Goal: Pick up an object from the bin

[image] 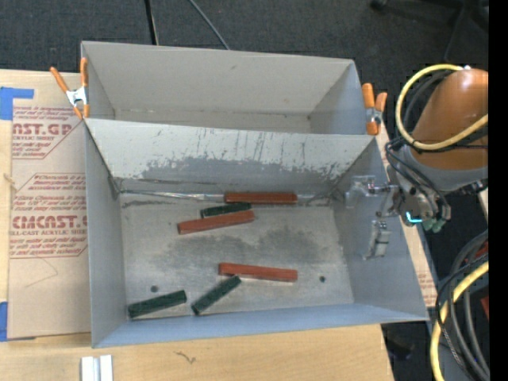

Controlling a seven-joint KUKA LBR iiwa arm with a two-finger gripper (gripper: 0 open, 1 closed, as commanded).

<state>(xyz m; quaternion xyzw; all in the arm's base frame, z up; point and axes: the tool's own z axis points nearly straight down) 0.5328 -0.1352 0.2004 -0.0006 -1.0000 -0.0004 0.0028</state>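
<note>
My gripper [371,214] hangs over the bin's right wall, above the floor, open with nothing between its fingers. The nearest loose thing is a red-brown bar [258,272] lying along the foot of the back wall, to the gripper's left and lower. Another red-brown bar [260,198] lies flat on the floor, nearer the front wall. A third red-brown bar [216,222] lies slanted in the middle, with a short dark green bar [225,209] just behind it.
Two more dark green bars lie near the front wall, one slanted [216,294] and one at the front left corner [157,303]. The arm with its orange cover and yellow cables stands right of the bin.
</note>
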